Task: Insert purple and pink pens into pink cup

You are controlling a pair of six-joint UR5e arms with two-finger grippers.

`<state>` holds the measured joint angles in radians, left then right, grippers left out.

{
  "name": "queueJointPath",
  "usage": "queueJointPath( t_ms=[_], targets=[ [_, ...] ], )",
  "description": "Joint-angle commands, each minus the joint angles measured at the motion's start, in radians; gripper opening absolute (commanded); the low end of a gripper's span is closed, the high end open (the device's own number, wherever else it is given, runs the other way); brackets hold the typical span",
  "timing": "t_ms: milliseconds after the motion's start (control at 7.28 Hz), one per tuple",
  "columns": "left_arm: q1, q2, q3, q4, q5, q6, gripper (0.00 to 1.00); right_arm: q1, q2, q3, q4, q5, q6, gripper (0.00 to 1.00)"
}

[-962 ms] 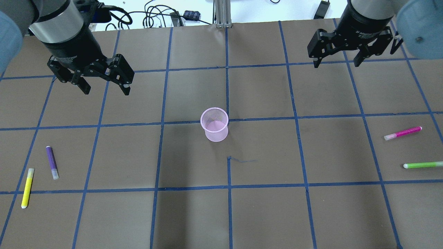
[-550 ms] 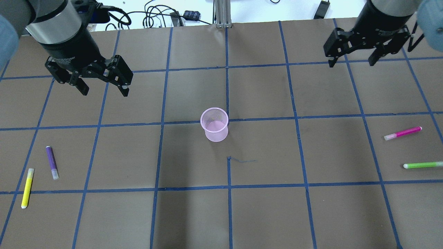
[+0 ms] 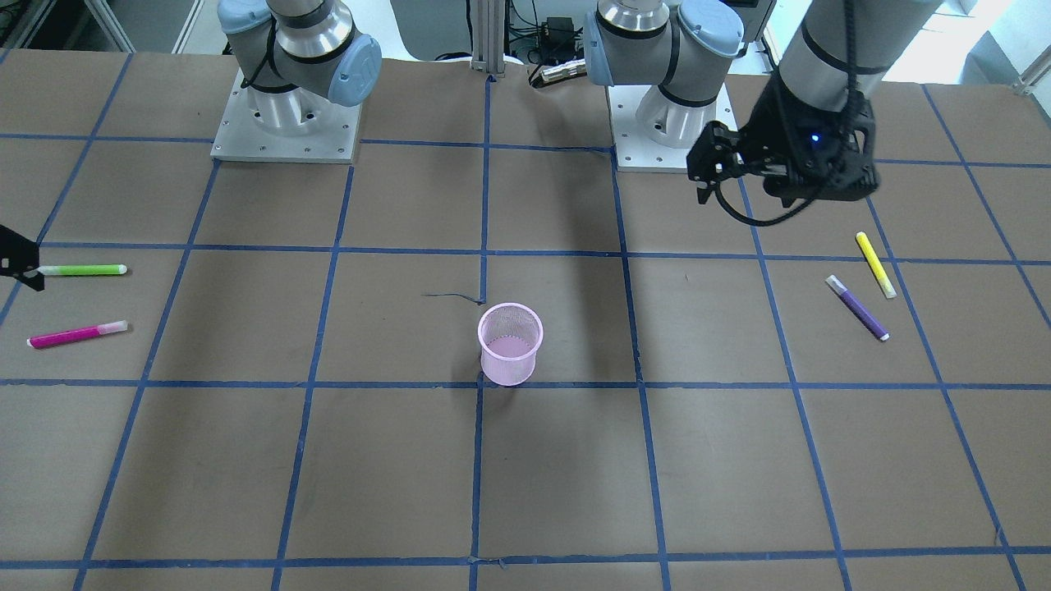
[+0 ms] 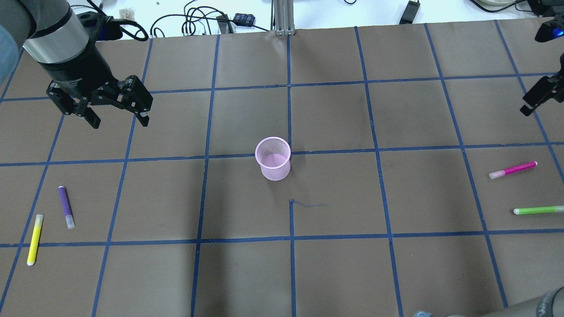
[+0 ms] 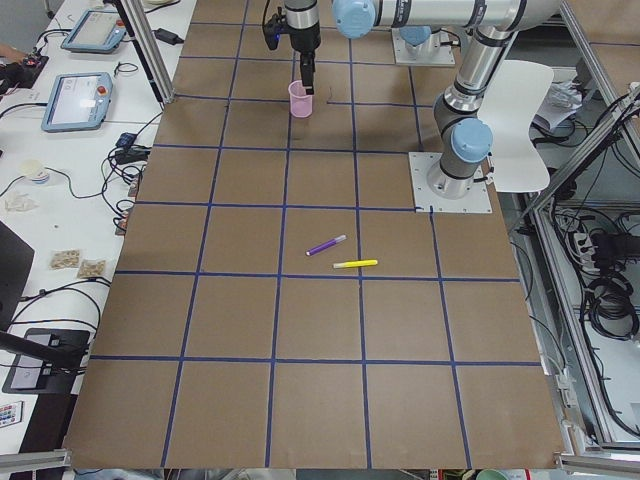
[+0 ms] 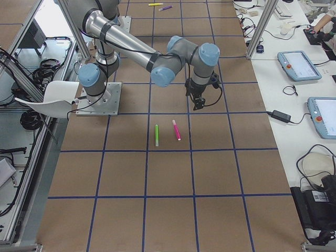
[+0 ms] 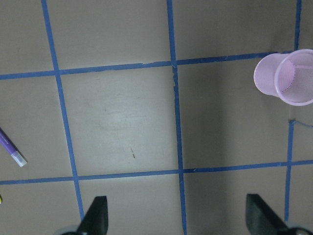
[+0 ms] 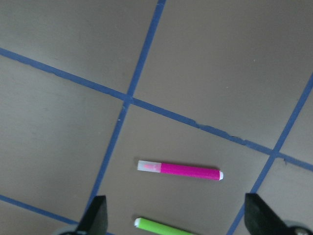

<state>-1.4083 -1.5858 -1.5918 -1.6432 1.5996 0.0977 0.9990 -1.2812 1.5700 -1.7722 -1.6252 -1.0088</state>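
The pink mesh cup stands upright at the table's middle, empty. The purple pen lies flat on the left side. The pink pen lies flat at the far right. My left gripper is open and empty, hovering behind and to the right of the purple pen; its wrist view shows the cup and the pen's tip. My right gripper is open and empty above the pink pen. Overhead, only one of its fingers shows at the right edge.
A yellow pen lies just left of the purple pen. A green pen lies in front of the pink pen. Cables and a metal post sit beyond the table's far edge. Blue tape lines grid the brown table.
The left gripper has moved left and slightly nearer the purple pen. The right gripper has moved right, mostly out of the overhead view. Both stay open; the pens and cup have not moved.
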Motion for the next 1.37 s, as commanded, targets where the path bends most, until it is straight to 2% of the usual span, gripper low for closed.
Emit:
queueJointPath(
  t_ms=[0,137,275,412,550,687,824,1099,1237],
  targets=[
    [0.180,-0.034,-0.083,0.180,0.000,0.014,1.00,-0.123,0.098,0.021,-0.046,0.010,-0.435,1.00],
    [0.234,-0.039,-0.091,0.200,0.003,0.057,1.00,-0.163,0.111,0.072,-0.055,0.033,-0.682,1.00],
    [0.306,-0.060,-0.103,0.200,0.002,0.100,1.00,-0.195,0.112,0.134,-0.094,0.135,-0.992,1.00],
    [0.383,-0.092,-0.117,0.267,0.005,0.129,1.00,-0.212,0.115,0.181,-0.168,0.250,-1.165,1.00],
    [0.428,-0.138,-0.140,0.352,0.005,0.148,1.00,-0.229,0.124,0.215,-0.202,0.311,-1.270,1.00],
    [0.437,-0.158,-0.160,0.370,0.010,0.146,1.00,-0.229,0.143,0.226,-0.207,0.387,-1.407,1.00],
    [0.449,-0.189,-0.181,0.431,0.035,0.148,1.00,-0.229,0.154,0.226,-0.204,0.422,-1.457,1.00],
    [0.485,-0.227,-0.258,0.596,0.034,0.210,1.00,-0.233,0.155,0.220,-0.193,0.418,-1.499,1.00],
    [0.506,-0.249,-0.285,0.650,0.036,0.244,1.00,-0.256,0.157,0.222,-0.196,0.410,-1.505,0.97]
  ],
)
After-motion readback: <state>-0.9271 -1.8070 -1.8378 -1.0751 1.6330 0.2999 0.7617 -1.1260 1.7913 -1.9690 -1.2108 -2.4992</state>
